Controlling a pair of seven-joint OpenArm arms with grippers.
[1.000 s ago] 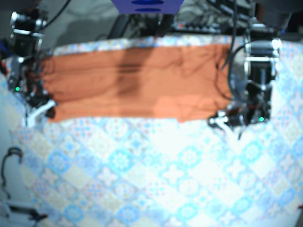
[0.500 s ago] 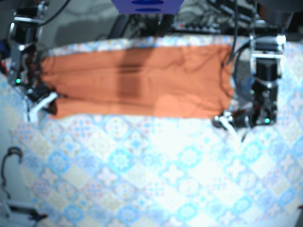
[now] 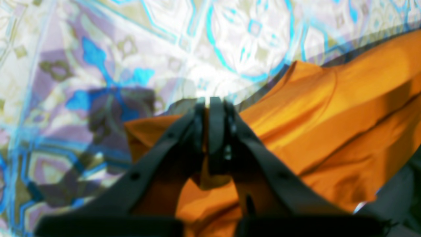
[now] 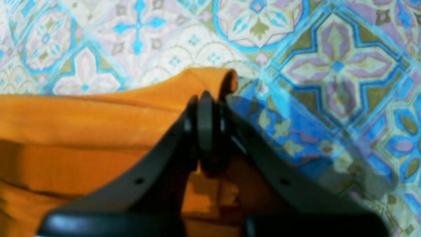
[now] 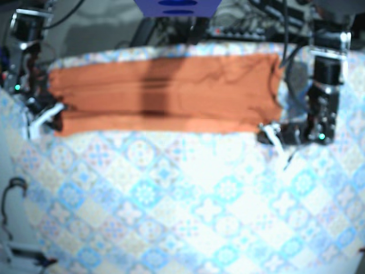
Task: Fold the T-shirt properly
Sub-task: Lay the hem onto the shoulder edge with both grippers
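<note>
- in the left wrist view, the left gripper [image 3: 210,102] fills the lower middle of the frame, its dark fingers pressed together on a fold of the orange t-shirt [image 3: 329,115]; a thin strip of orange shows between the pads.
- past those fingertips the cloth rises in a lifted corner toward the upper right, above the patterned tablecloth [image 3: 98,49].
- in the right wrist view, the right gripper [image 4: 205,98] is likewise closed, pinching the shirt's edge; a rolled lip of orange curls just beyond its tips, right of centre.
- the shirt spreads from there to the left edge of the frame, lower left, with blue-and-white tiles showing above and to the right.
- in the base view, the lower half of the frame is bare tablecloth.
- further up, the t-shirt lies as a long, folded horizontal band across the upper part of the table, blurred.
- each gripper holds a lower corner of that band: the right at the left end, the left at the right end.
- beyond the table, at the top edge, are dark cables [image 5: 268,14] and a blue object [image 5: 177,5].
</note>
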